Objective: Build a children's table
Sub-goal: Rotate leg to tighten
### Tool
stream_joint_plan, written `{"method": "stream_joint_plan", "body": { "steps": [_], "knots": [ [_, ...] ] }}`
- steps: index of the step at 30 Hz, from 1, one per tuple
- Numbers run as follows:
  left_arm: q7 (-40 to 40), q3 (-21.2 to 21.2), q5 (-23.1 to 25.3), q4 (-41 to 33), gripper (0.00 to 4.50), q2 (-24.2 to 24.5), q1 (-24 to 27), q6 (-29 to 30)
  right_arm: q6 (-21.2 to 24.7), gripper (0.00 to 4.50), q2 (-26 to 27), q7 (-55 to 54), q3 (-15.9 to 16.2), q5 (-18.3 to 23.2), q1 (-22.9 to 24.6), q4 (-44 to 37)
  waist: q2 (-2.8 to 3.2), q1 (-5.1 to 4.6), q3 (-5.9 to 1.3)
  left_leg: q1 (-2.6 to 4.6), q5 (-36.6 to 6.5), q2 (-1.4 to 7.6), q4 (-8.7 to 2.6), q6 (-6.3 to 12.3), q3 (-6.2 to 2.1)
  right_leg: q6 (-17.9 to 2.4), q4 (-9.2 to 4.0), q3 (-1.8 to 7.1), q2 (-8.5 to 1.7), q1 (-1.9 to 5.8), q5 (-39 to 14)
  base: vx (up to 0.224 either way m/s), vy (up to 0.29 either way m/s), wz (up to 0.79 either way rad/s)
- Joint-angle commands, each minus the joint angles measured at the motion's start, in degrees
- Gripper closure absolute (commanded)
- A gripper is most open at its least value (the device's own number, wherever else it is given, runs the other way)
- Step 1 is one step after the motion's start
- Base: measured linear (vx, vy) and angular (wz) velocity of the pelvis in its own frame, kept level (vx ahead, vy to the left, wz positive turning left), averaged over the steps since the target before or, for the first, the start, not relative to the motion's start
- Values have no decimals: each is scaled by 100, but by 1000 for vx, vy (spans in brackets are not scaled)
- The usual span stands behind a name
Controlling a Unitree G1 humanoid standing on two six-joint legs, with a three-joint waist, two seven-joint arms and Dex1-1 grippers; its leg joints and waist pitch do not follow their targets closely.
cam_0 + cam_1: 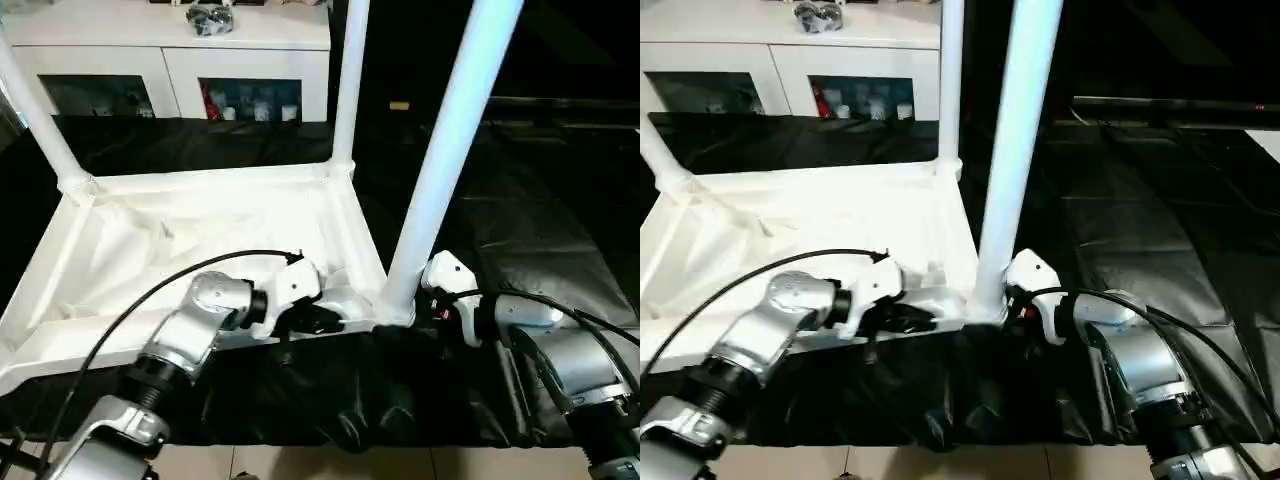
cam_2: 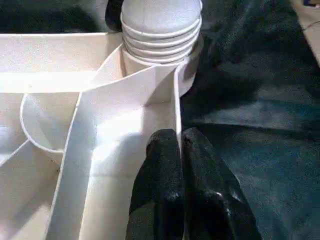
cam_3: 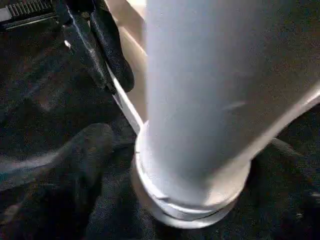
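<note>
Underneath, the ribbed white plastic tabletop [image 1: 200, 215] (upturned) carries round tapered legs [image 1: 455, 140].

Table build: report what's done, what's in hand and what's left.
Done: the two far legs stand in corner sockets of the upturned tabletop. In hand: the near right leg, in its socket but not yet screwed fully in; the left gripper pinches the top's near rim beside that leg. Left: the near left corner, cut off in these views, can't be confirmed.

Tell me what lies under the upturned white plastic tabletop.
A black wrinkled cloth spreads out from beneath the white ribbed tabletop on every side. What the cloth rests on under the tabletop is covered; a strip of pale floor shows at the cloth's near edge.
</note>
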Motion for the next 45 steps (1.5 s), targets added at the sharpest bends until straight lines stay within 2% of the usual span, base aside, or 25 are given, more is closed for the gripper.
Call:
{"method": "stream_joint_plan", "body": {
  "steps": [1,2,5,8,10,11,12,17,21,24,25,29,31,32,33,34,35,36,37,38,40,41,42,44,45],
  "knots": [
    [-342,-164,-139,-137,450,-49,26,-38,-16,51,1,103,49,80,-85,-22,-62,15,-360,85,-1381,234,-355,243,-89,-1294,-319,170,-273,227,-1380,0,0,0],
    [-380,-175,-140,-137,450,-43,25,-47,-28,78,5,115,49,82,-89,-6,-60,18,-355,90,-1427,238,-359,221,-89,-1287,-326,172,-276,225,-1450,0,0,0],
    [-413,-195,-128,-118,450,-27,21,-71,-60,84,15,166,97,105,-78,9,-20,34,-353,99,-1510,240,-367,166,-98,-1277,-332,172,-277,224,-1496,0,0,0],
    [-431,-215,-125,-114,450,-22,26,-79,-67,127,27,175,117,99,-61,17,-47,32,-359,95,-1523,237,-366,142,-97,-1282,-327,172,-277,234,-1444,0,0,0],
    [-416,-223,-130,-103,450,-29,20,-74,-51,129,40,174,123,107,-51,15,-44,34,-362,94,-1473,236,-362,152,-97,-1293,-318,172,-275,235,-1389,0,0,0],
    [-383,-219,-120,-106,450,-43,15,-61,-54,132,67,174,128,96,-41,36,-91,42,-365,89,-1403,238,-359,177,-96,-1302,-307,168,-278,242,-1344,0,0,0],
    [-379,-219,-119,-107,450,-44,15,-60,-55,155,70,173,129,94,-40,39,-82,49,-365,88,-1373,238,-354,199,-95,-1311,-303,170,-286,239,-1343,0,0,0],
    [141,-99,9,5,450,-217,-12,74,43,175,392,-228,71,90,26,107,-84,32,-347,92,-1439,233,-360,167,-90,-1258,-330,176,-283,219,-1548,0,0,0],
    [1081,13,172,110,450,-690,-116,414,184,179,1123,-1683,-141,-211,-29,488,-91,-38,-316,102,-1736,201,-386,-26,-116,-1053,-415,168,-300,190,-2258,0,0,0],
    [2113,149,325,311,450,-1238,-265,738,266,180,1813,-2776,-313,-345,-189,963,-68,-121,-309,133,-2017,185,-402,-165,-147,-849,-479,149,-290,154,-2741,0,0,0],
    [2167,137,305,304,450,-1340,-265,779,166,180,1976,-3000,-330,-379,-255,1069,-46,-126,-313,135,-2046,179,-401,-182,-159,-822,-479,143,-290,155,-2791,0,0,0],
    [2179,32,320,284,450,-1564,-250,778,32,180,2385,-3257,-281,-425,-406,1171,-51,-172,-314,121,-2211,166,-418,-113,-174,-697,-534,132,-283,149,-2867,0,0,0],
    [2141,12,353,243,450,-1572,-242,779,16,180,2457,-3153,-344,-316,-392,1092,-29,-185,-310,121,-2266,169,-422,-86,-176,-685,-538,136,-279,143,-2869,0,0,0],
    [2039,-36,392,220,450,-1517,-251,705,28,124,2440,-3045,-408,-229,-385,1022,-30,-189,-314,123,-2277,172,-423,-80,-177,-688,-539,135,-274,141,-2837,0,0,0],
    [2033,-39,396,219,450,-1514,-252,700,28,110,2440,-3040,-414,-224,-386,1018,-29,-189,-314,119,-2270,176,-428,-75,-177,-700,-536,138,-275,142,-2785,0,0,0],
    [1968,-50,410,215,450,-1466,-250,619,46,110,2392,-2959,-447,-186,-380,989,-32,-189,-319,114,-2245,177,-427,-73,-175,-712,-528,141,-274,147,-2726,0,0,0],
    [1904,-55,398,190,450,-1407,-234,586,54,110,2313,-2895,-483,-156,-377,963,14,-188,-321,114,-2255,177,-429,-76,-171,-751,-524,147,-269,147,-2605,0,0,0],
    [1842,-54,374,152,450,-1346,-204,545,70,104,2201,-2815,-514,-128,-366,927,-31,-188,-330,109,-2213,181,-427,-62,-164,-805,-507,150,-266,156,-2459,0,0,0],
    [1829,-52,368,146,450,-1335,-199,533,75,74,2175,-2797,-519,-125,-364,919,-20,-174,-334,110,-2173,185,-427,-53,-167,-833,-490,152,-270,164,-2383,0,0,0],
    [1738,-58,333,110,450,-1277,-175,487,103,66,2065,-2683,-535,-108,-358,880,-9,-171,-335,104,-2106,191,-426,-31,-159,-901,-472,159,-269,172,-2208,0,0,0],
    [1426,-56,225,-26,450,-1100,-98,420,187,64,1704,-2259,-516,-85,-329,729,-51,-147,-351,82,-1884,197,-405,75,-138,-989,-433,167,-270,201,-1894,0,0,0],
    [1300,-56,182,-79,450,-1040,-70,389,203,38,1578,-2094,-490,-92,-317,675,-63,-138,-357,80,-1806,198,-398,109,-134,-1020,-419,168,-275,214,-1807,0,0,0],
    [1188,-50,151,-132,450,-972,-41,381,224,38,1445,-1919,-450,-94,-302,623,-54,-117,-359,84,-1667,204,-386,156,-120,-1082,-405,176,-279,205,-1678,0,0,0],
    [817,-32,41,-241,450,-776,35,283,230,15,1074,-1394,-323,-78,-272,491,-55,-63,-372,66,-1417,208,-365,245,-115,-1134,-357,170,-284,249,-1434,0,0,0],
    [679,-25,11,-277,450,-691,66,262,206,9,932,-1195,-269,-82,-258,437,-42,-51,-374,68,-1365,208,-355,268,-105,-1154,-348,173,-278,244,-1365,0,0,0]
  ]
}}
